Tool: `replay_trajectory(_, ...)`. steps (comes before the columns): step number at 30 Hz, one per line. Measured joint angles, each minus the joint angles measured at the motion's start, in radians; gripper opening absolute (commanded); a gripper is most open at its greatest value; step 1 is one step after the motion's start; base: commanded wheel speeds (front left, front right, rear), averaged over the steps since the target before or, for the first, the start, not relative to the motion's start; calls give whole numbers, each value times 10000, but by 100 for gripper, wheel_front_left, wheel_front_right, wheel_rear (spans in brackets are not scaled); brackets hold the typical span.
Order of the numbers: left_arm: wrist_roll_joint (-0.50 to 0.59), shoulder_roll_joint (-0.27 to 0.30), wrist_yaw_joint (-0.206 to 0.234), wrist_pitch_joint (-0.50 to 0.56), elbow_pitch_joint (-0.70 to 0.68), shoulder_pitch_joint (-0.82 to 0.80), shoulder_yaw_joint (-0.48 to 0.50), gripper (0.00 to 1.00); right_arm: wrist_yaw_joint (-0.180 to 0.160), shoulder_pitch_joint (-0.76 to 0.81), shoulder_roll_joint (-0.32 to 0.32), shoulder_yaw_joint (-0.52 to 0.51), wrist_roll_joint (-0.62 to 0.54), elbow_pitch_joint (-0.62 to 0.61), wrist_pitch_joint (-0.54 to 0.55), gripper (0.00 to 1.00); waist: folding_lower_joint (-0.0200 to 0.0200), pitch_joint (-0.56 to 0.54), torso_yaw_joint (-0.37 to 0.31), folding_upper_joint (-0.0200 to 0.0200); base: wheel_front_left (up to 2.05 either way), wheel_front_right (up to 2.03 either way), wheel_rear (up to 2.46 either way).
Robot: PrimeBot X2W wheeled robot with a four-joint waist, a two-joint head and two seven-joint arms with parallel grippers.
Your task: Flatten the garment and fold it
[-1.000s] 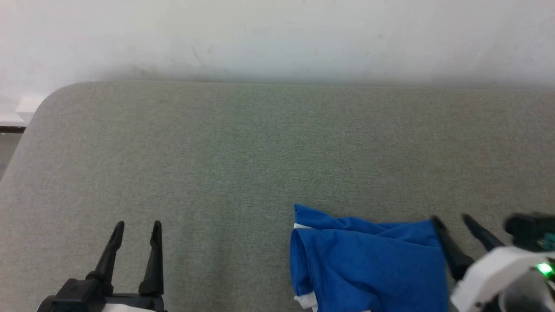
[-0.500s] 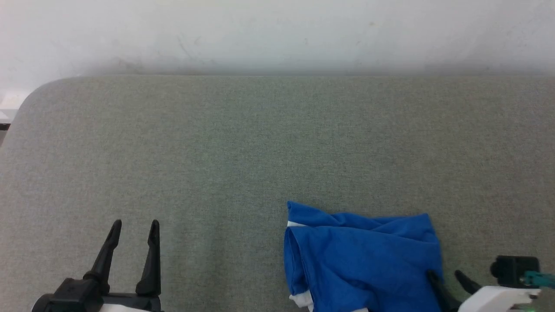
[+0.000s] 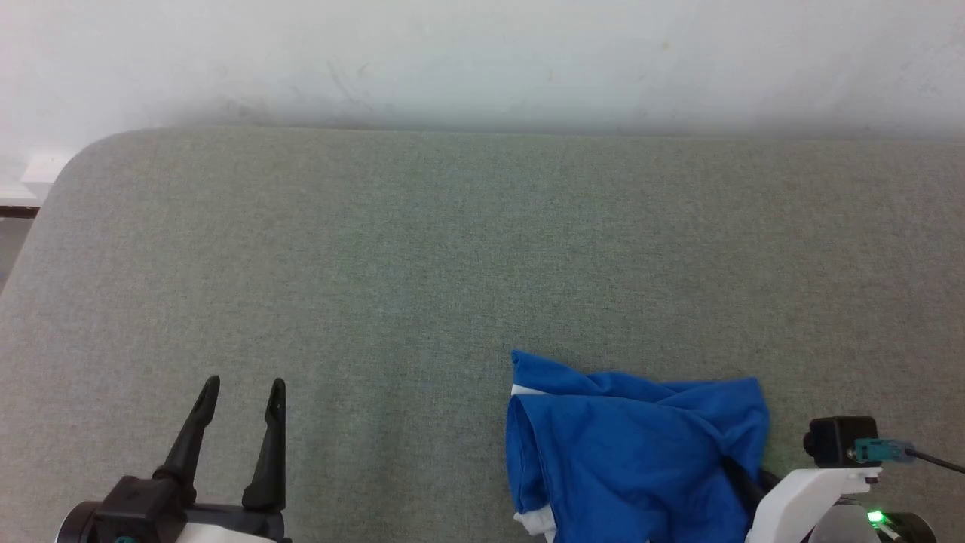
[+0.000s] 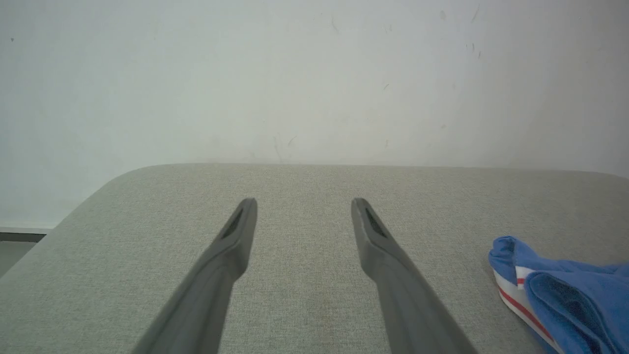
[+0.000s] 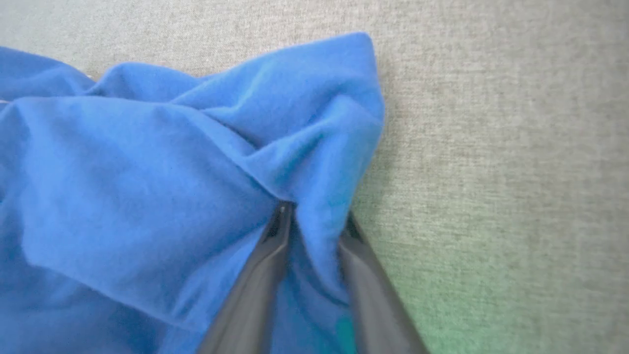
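Note:
The garment (image 3: 626, 452) lies crumpled at the near right of the grey padded surface (image 3: 452, 264), royal blue with a white edge showing at its left. In the left wrist view the garment (image 4: 565, 290) shows red-and-white striped trim. My right gripper (image 3: 746, 483) sits at the garment's right edge. In the right wrist view its two fingers have narrowed onto a raised fold of the garment (image 5: 147, 172), and the right gripper (image 5: 314, 211) squeezes that ridge, with wrinkles running to its tips. My left gripper (image 3: 241, 386) stands open and empty at the near left, its fingers (image 4: 236, 236) apart over bare surface.
A pale wall (image 3: 482, 60) runs along the surface's far edge. The surface's far left corner (image 3: 83, 158) is rounded, with a drop to the floor beyond it. The right arm's wrist camera (image 3: 837, 441) sits just right of the garment.
My right gripper has come down onto the garment's right edge and narrowed from wide open onto a fold of it. The left gripper has held still. The head view has shifted slightly.

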Motion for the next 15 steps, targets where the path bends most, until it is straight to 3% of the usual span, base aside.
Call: replay_trajectory(15,2,4,71,-15,-130,-21,-71,100,2,-310,52,-267,-320,-337,148,0,1,-145,-426,0,0,0,0)
